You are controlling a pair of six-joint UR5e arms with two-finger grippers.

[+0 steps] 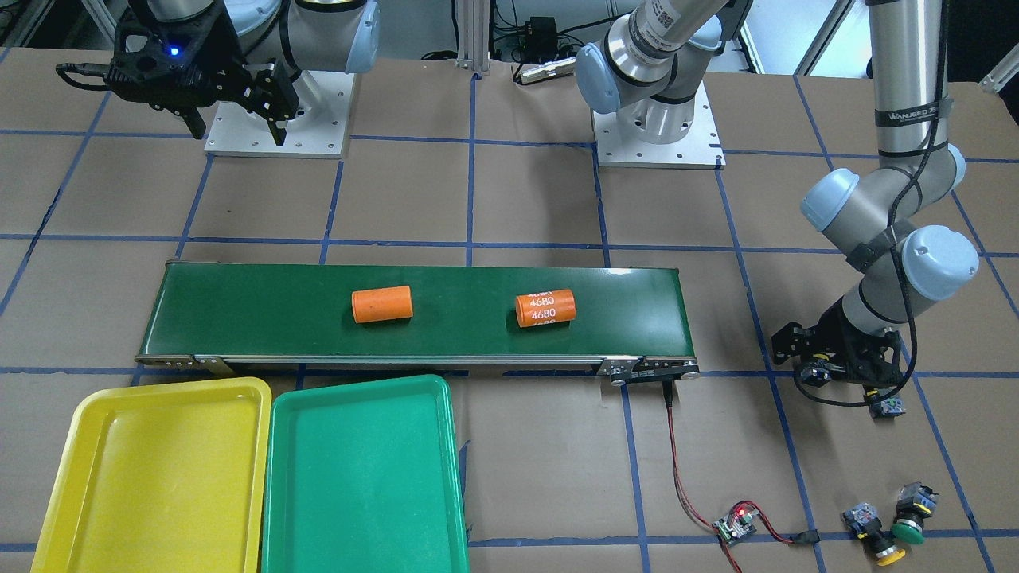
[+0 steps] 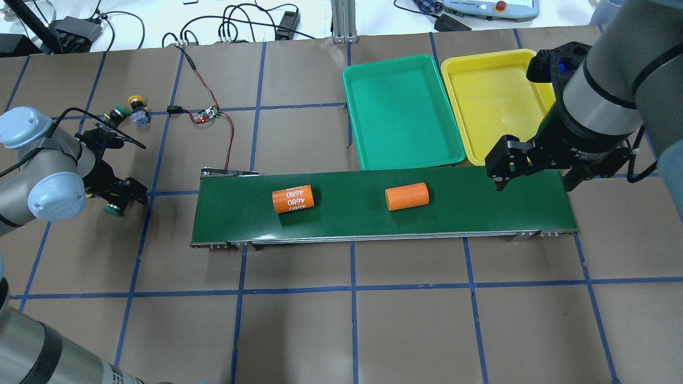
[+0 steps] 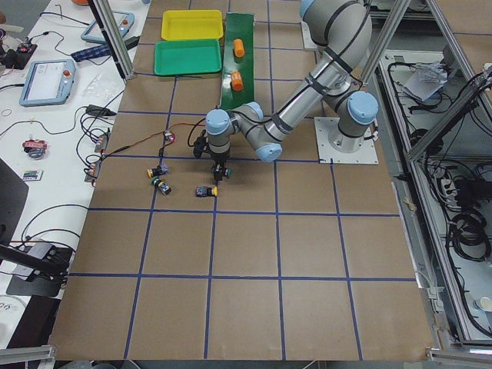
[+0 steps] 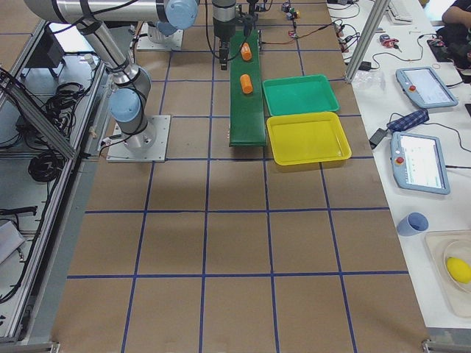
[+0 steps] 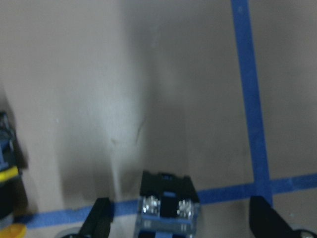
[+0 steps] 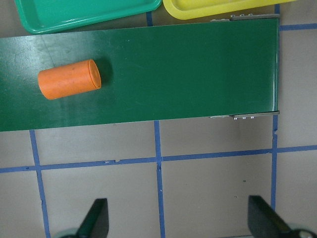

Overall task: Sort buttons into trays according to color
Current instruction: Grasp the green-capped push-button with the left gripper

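My left gripper (image 5: 181, 223) is open and low over the table at its left end (image 2: 118, 200). A button's black and blue body (image 5: 166, 203) lies between its fingers, with the cap hidden in the wrist view. In the overhead view a green cap (image 2: 112, 209) shows at the gripper's tip. A yellow-capped button (image 5: 9, 198) lies just beside it. One yellow button (image 1: 876, 541) and one green button (image 1: 911, 516) lie farther off. The green tray (image 1: 358, 477) and the yellow tray (image 1: 159, 477) hold nothing. My right gripper (image 2: 533, 172) is open and empty above the belt's end.
A long dark-green conveyor belt (image 1: 414, 334) carries a plain orange cylinder (image 1: 382, 304) and one marked 4680 (image 1: 545, 307). A small circuit board (image 1: 734, 525) with red and black wires lies between the belt and the loose buttons.
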